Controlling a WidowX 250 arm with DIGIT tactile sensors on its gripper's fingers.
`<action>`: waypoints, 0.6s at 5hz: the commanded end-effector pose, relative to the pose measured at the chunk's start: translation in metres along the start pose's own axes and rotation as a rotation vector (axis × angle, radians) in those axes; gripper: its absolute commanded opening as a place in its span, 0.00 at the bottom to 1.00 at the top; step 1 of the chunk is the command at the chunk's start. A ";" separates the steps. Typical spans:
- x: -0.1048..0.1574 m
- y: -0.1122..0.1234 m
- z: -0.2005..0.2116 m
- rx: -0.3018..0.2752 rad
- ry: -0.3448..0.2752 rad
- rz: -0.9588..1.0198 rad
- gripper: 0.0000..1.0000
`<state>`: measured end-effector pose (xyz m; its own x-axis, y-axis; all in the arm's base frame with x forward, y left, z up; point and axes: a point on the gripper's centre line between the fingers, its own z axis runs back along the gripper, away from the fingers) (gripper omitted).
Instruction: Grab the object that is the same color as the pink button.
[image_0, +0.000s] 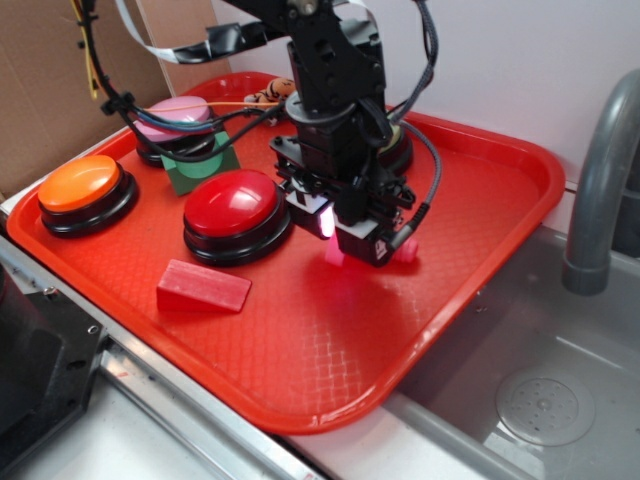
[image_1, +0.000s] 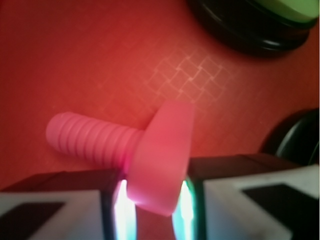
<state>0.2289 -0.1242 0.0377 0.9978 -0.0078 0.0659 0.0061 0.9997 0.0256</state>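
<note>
Gripper (image_1: 154, 207) jaws sit either side of the hot-pink toy bolt's (image_1: 125, 150) square head, touching or nearly so, bolt lying on the red tray (image_0: 330, 350). Squeeze squarely before lifting. Farther back sits the pale pink button (image_0: 172, 118).

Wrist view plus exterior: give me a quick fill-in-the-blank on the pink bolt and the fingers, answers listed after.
1. The fingers sit on either side of the pink bolt's square ____.
2. The bolt's ribbed shaft lies on the ____ tray.
3. The wedge block in front of the red button is ____ in color.
4. The pink button sits behind a ____ block.

Missing words: head; red; red; green
</note>
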 end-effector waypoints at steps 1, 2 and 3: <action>-0.001 0.013 0.102 -0.080 -0.052 -0.069 0.00; -0.020 0.040 0.153 -0.050 -0.040 -0.048 0.00; -0.041 0.075 0.189 0.018 0.035 0.031 0.00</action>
<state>0.1707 -0.0539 0.2105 0.9998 0.0094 -0.0149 -0.0086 0.9986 0.0528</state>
